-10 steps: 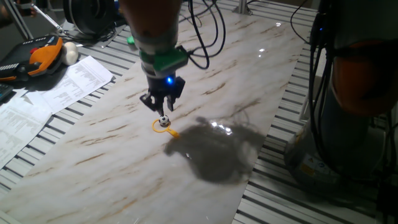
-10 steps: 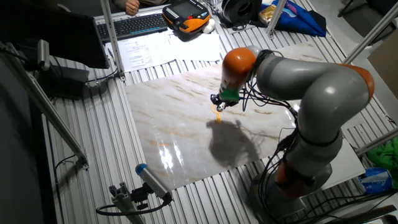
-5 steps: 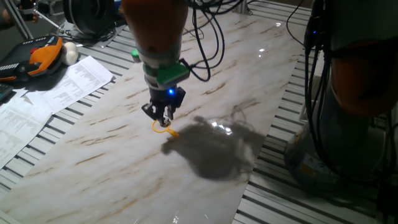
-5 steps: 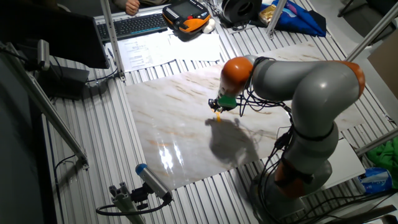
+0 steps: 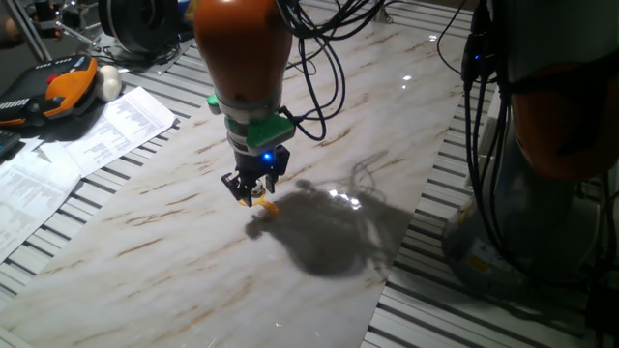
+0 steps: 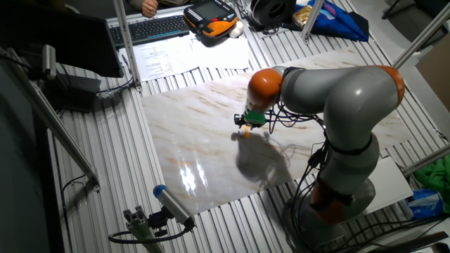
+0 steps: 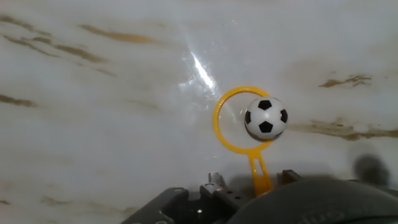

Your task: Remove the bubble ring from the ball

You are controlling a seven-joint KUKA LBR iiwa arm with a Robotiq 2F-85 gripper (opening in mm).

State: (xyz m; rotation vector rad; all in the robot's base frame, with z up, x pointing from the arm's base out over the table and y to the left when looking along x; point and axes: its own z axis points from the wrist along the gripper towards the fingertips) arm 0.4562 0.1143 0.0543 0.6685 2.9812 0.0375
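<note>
One bubble ring (image 7: pixel 244 124) around one ball (image 7: pixel 266 117) on marble table (image 7: pixel 93 124), one end effector (image 5: pixel 253 190) low over them, grip unclear.

Ball (image 7: pixel 266 117): sits on the tabletop (image 7: pixel 93 143), just ahead of the jaws, inside the loop and against its right side.
Bubble ring (image 7: pixel 244 127): lies flat on the tabletop around the ball; its handle points back to the jaws and goes in under them.
Gripper (image 5: pixel 253 189): low over the tabletop, right above the ring.
Papers (image 5: pixel 92 135): far off to one side of the jaws, past the tabletop's edge.
Keyboard (image 6: pixel 156 28): well behind the jaws, beyond the papers.
</note>
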